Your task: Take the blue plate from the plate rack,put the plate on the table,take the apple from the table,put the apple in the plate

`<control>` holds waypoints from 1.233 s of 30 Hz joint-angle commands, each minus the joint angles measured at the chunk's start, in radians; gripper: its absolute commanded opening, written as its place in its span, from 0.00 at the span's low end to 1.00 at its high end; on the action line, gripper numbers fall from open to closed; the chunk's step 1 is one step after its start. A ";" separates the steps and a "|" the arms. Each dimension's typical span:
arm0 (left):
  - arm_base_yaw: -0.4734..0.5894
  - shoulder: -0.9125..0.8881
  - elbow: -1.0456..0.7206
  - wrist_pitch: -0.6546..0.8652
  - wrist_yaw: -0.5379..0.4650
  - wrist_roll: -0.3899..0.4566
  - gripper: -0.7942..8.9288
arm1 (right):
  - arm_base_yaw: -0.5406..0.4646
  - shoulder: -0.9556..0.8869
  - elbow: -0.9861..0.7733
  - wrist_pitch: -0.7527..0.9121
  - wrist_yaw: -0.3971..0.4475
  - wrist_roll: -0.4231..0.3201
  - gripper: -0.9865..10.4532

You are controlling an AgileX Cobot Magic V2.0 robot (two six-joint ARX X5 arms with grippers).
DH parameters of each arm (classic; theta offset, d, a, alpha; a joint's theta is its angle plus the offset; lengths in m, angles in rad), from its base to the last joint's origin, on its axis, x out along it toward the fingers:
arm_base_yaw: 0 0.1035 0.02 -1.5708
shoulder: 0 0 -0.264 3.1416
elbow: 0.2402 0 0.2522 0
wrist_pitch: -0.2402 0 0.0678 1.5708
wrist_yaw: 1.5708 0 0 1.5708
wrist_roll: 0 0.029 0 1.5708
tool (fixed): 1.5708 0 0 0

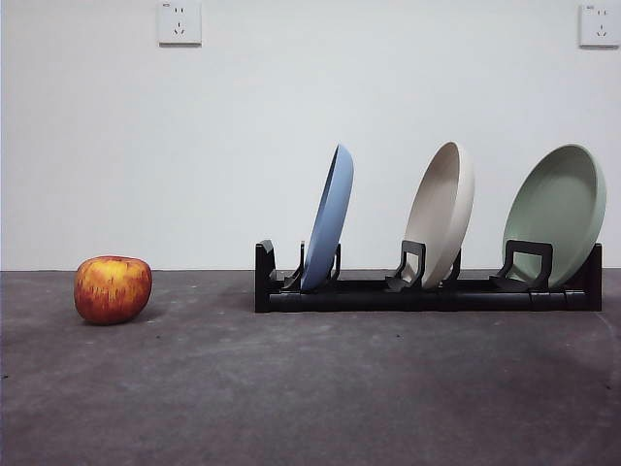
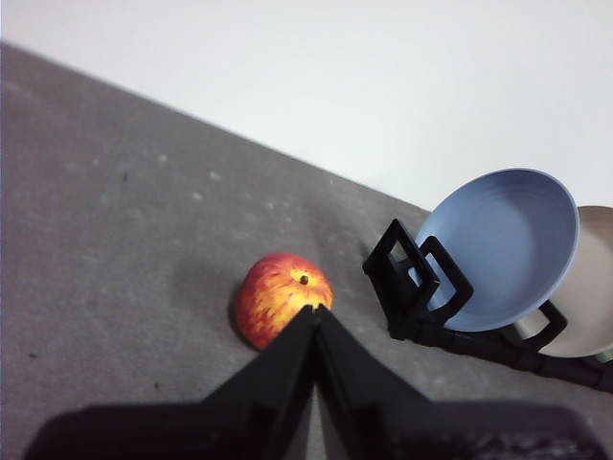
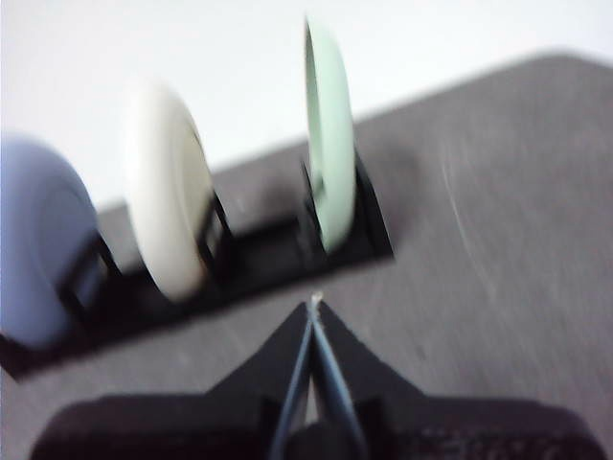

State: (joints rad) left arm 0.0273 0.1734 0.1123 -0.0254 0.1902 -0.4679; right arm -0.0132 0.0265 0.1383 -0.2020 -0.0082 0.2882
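Note:
The blue plate (image 1: 328, 219) stands on edge in the left slot of the black plate rack (image 1: 427, 291). It also shows in the left wrist view (image 2: 498, 247) and, blurred, in the right wrist view (image 3: 38, 240). The red and yellow apple (image 1: 113, 288) lies on the dark grey table (image 1: 291, 388), left of the rack. My left gripper (image 2: 314, 311) is shut and empty, above the table near the apple (image 2: 281, 297). My right gripper (image 3: 313, 305) is shut and empty, off the rack's end (image 3: 354, 240) by the green plate. Neither arm shows in the front view.
A beige plate (image 1: 441, 214) stands in the rack's middle slot and a pale green plate (image 1: 555, 214) in its right slot. A white wall with two sockets (image 1: 179, 21) rises behind the table.

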 commanded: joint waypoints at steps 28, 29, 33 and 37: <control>-0.173 1.331 1.233 -0.433 0.424 0.082 0.08 | 0.000 0.583 0.583 -0.506 -0.251 0.022 0.08; -0.193 1.403 1.336 -0.497 0.423 0.103 0.08 | 0.000 0.607 0.587 -0.505 -0.263 0.019 0.08; -0.264 1.671 1.733 -0.680 0.420 0.139 0.08 | 0.000 0.681 0.612 -0.499 -0.278 0.003 0.09; -0.317 1.903 2.072 -0.789 0.420 0.119 0.08 | 0.000 0.698 0.622 -0.486 -0.281 -0.007 0.08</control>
State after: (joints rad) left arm -0.2863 2.0556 2.1628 -0.8101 0.6067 -0.3515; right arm -0.0132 0.7269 0.7540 -0.7006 -0.2878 0.2916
